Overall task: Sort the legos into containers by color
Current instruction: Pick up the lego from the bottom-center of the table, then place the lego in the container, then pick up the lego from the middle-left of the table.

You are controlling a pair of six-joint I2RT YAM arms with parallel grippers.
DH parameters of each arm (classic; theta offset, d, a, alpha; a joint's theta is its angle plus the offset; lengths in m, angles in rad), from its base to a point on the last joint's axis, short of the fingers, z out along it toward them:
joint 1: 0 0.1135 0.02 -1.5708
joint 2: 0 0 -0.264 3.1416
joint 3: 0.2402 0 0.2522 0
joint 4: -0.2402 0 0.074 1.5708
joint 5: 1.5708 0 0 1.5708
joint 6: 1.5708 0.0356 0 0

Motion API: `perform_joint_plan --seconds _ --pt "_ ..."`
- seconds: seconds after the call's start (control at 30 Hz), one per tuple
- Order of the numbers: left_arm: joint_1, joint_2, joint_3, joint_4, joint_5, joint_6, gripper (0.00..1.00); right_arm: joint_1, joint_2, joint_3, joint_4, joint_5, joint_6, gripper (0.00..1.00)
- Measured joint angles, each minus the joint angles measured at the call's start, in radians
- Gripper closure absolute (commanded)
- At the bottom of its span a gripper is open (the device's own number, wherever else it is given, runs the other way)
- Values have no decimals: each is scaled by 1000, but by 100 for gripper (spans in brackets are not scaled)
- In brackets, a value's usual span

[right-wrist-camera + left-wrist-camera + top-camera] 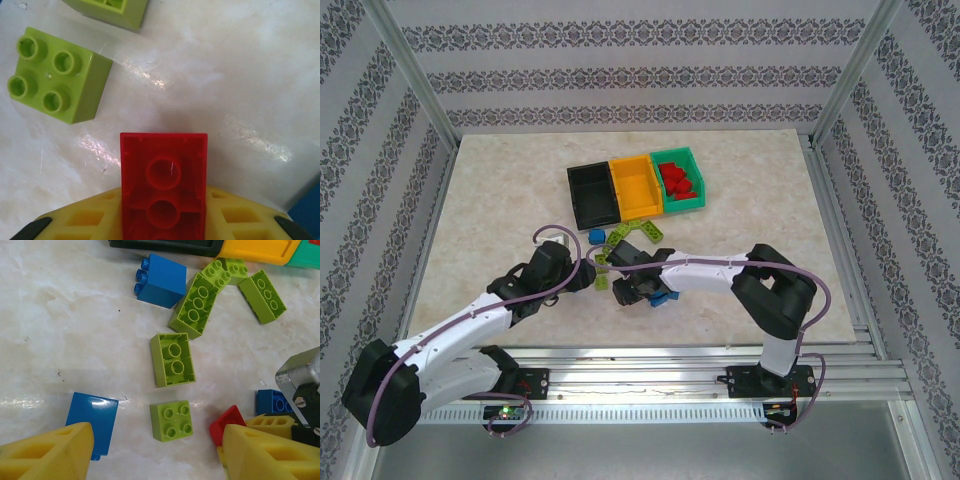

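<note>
From the top camera, the three containers stand in a row at the far middle of the bench [500, 190]: the black bin [573, 190], the orange-yellow bin [642, 214] and the teal green bin [688, 205], each touching the next. Several red legos [678, 180] lie in the teal green bin. The loose legos [620, 243] are scattered just in front of the bins, and both arms reach into this group.

The right wrist camera makes the grip clear. The right pincer [164, 200] is clenched on a red lego [164, 180], which sits between the two yellow fingers [85, 217] with its hollow underside toward the camera. A lime square lego [55, 75] lies near it on the bench, studs up.

The left wrist camera gives the neighbours. The left pincer [155, 455] is released, with its yellow fingers [50, 452] wide apart and nothing held. The lime square lego [171, 420] lies between them, a flat blue lego [95, 420] is beside the left finger, and the red lego [227, 424] shows at the right. Farther off lie more lime legos [196, 305] and a blue lego on its side [161, 280].
</note>
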Motion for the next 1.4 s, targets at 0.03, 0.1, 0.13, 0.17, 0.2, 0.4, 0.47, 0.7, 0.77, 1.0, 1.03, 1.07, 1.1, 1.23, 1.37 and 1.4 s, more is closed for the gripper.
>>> perform_joint_plan --seconds 0.03,0.1,0.13,0.17,0.2,0.4,0.47,0.7,0.77,1.0,1.03,1.07,1.1,1.23,1.37,1.4 --pt "0 0 -3 7 1 0 31 -5 -6 0 -5 0 0 65" --pt "0 0 -11 18 3 -5 31 -22 -35 0 -12 -2 -4 65" --pt "0 0 -15 22 5 -7 31 -34 -54 0 -14 -4 -6 65" --pt "0 3 -18 27 9 -10 31 -55 -79 0 -14 -6 -10 65" --pt "0 9 -19 31 13 -13 31 -82 -107 0 -13 -12 -16 65" --pt "0 66 -23 53 53 -27 31 -330 -206 29 8 -88 -38 65" --pt "0 86 -23 55 67 -31 31 -430 -196 60 15 -120 -43 64" --pt "0 116 -17 29 90 -36 31 -604 1 331 2 -148 -79 63" --pt "0 114 -12 21 96 -40 31 -625 78 420 -2 -151 -86 60" --pt "0 30 -12 -29 96 -60 30 -666 263 582 -31 -163 -105 46" --pt "0 15 -15 -34 95 -63 30 -666 264 577 -35 -164 -106 46" --pt "0 -1 -19 -40 92 -67 30 -666 261 567 -34 -166 -106 45" --pt "0 -14 -23 -47 87 -71 30 -664 251 550 -28 -171 -106 46" --pt "0 -33 -36 -73 71 -75 30 -652 171 430 -3 -192 -109 45" --pt "1 -13 -36 -81 60 -74 30 -641 9 242 31 -201 -109 45" --pt "6 5 -35 -81 60 -72 30 -640 -42 190 39 -202 -109 46"
